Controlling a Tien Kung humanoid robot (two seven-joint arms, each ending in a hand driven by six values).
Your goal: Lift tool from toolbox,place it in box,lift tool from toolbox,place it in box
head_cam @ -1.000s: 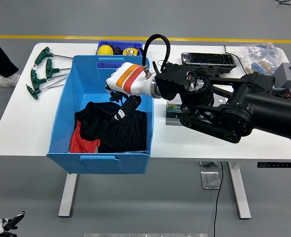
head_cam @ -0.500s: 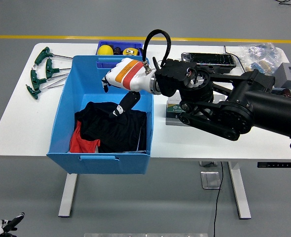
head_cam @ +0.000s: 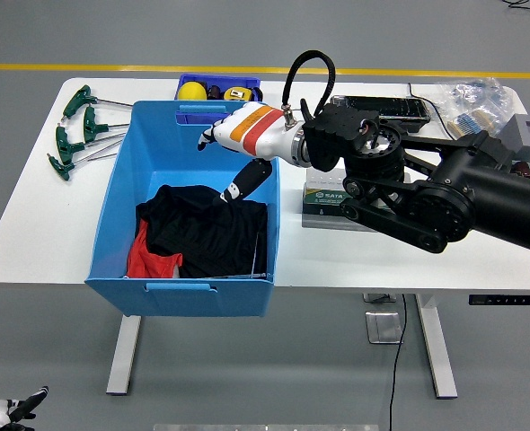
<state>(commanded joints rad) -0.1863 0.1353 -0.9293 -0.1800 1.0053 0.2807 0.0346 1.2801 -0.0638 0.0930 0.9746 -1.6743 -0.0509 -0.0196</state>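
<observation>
Overhead, one right hand (head_cam: 238, 144), fingers loose and empty, above one blue box (head_cam: 121, 189); four green T-handle tools (head_cam: 75, 130) beside.

One large blue box (head_cam: 121, 202), holding one black garment (head_cam: 202, 238) and one red cloth (head_cam: 148, 260). One small blue toolbox (head_cam: 218, 87) behind it: one yellow ball-shaped item (head_cam: 191, 91), one yellow tape-measure-like item (head_cam: 237, 93). Four green T-handle tools (head_cam: 75, 130) at table's left end. One green-labelled case (head_cam: 323, 199). One black case (head_cam: 391, 106). One clear plastic bag (head_cam: 472, 99). One grey block (head_cam: 527, 139). One white table (head_cam: 40, 224).
</observation>
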